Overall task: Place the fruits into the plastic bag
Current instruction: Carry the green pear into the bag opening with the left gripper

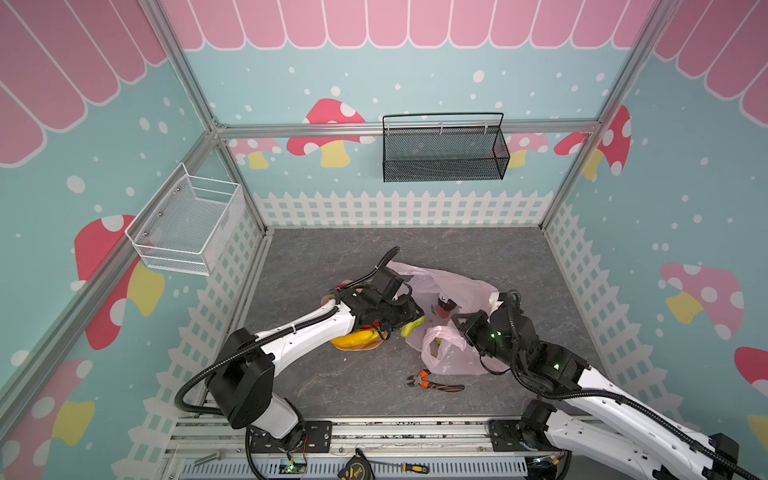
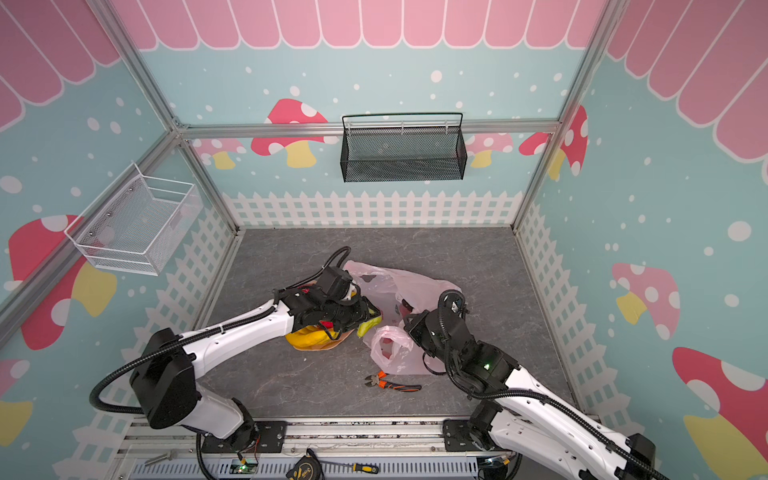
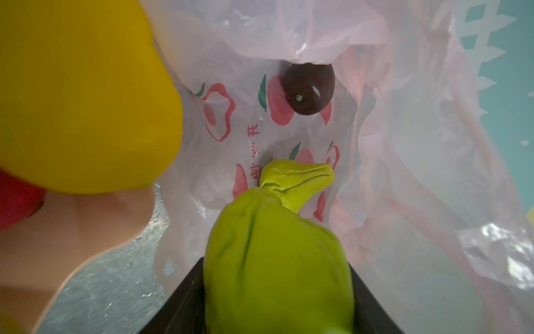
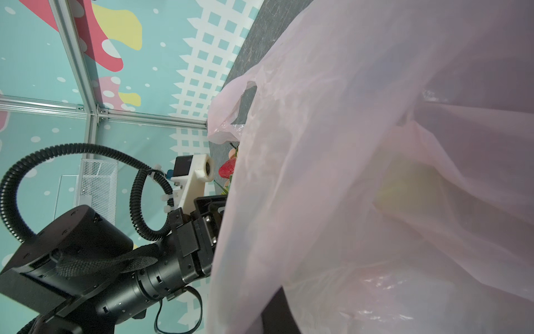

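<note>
The left gripper (image 1: 406, 318) gripped a green fruit (image 3: 277, 260) at the mouth of the bag (image 1: 449, 282), mid-way across the bench (image 1: 324, 266). The right gripper (image 1: 457, 324), jaws closed, pinched the bag's rim. A brown fruit (image 3: 309, 88) lay inside.

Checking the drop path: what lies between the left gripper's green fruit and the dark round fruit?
Only printed plastic bag film separates green fruit and dark round fruit, in the left wrist view.

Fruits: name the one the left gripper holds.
The green fruit, gripped in the left gripper at the plastic bag's mouth. The dark brown fruit lies free inside the bag; the yellow fruit and red fruit rest on the plate.
</note>
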Controlling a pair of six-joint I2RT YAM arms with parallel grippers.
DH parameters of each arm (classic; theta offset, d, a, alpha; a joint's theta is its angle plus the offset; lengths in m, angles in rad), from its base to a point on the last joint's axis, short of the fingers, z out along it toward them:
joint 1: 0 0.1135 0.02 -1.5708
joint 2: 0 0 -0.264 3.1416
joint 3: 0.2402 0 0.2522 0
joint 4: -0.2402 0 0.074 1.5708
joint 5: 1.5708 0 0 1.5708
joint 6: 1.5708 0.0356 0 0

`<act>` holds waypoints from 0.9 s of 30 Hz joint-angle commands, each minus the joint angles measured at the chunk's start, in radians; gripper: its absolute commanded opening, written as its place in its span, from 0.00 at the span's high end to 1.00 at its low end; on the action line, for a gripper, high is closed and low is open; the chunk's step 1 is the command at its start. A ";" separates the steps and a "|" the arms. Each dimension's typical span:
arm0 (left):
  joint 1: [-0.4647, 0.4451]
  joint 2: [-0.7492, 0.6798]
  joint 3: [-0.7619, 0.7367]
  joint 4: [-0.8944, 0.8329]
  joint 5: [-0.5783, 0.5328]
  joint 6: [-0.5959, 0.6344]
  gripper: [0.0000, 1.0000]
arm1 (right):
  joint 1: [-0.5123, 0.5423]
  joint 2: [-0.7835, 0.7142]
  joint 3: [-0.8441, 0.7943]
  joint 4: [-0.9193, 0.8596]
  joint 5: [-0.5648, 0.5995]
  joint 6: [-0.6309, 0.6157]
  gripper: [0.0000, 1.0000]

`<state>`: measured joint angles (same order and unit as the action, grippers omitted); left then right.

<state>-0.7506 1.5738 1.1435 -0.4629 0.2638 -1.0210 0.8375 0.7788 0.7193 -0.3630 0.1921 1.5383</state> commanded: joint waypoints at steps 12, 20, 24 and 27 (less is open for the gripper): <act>-0.079 0.238 0.161 0.128 -0.081 -0.113 0.53 | -0.001 -0.014 -0.014 0.038 0.000 0.012 1.00; -0.112 0.311 0.209 0.139 -0.071 -0.134 0.39 | -0.002 -0.025 -0.032 0.048 0.007 0.020 1.00; -0.121 0.329 0.221 0.130 -0.063 -0.133 0.29 | -0.002 -0.029 -0.038 0.051 0.011 0.023 1.00; -0.121 0.326 0.223 0.122 -0.060 -0.131 0.14 | -0.003 -0.032 -0.043 0.052 0.014 0.023 1.00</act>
<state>-0.8715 1.8912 1.3392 -0.3466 0.2131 -1.1252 0.8375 0.7612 0.6903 -0.3279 0.1902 1.5429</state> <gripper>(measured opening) 0.833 0.044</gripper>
